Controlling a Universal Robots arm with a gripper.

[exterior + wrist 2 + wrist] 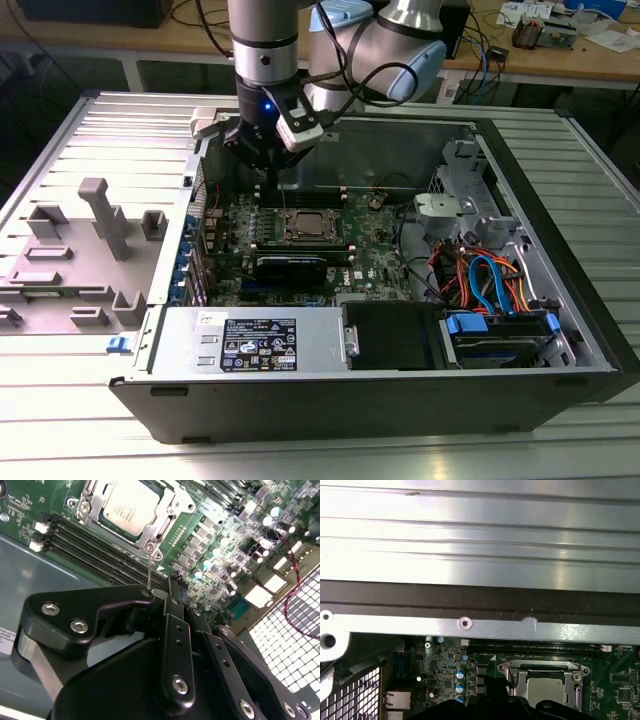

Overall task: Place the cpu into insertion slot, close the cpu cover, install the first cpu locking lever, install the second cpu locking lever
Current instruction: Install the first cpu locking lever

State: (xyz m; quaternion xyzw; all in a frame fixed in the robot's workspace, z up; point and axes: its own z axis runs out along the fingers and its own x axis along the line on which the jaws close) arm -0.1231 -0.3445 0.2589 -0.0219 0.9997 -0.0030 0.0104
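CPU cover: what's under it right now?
Through the window of the cpu cover, the silver top of the cpu shows in both wrist views. The frame covers the chip's edges, and the chip covers the insertion slot's pin field, so neither can be seen.

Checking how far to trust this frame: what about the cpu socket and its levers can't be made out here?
1. Pin field of the insertion slot: second wrist view, covered by the cpu and cpu cover.
2. Lower end of the thin lever: same view, hidden behind the gripper.
3. Whether levers are latched: exterior view, too small.
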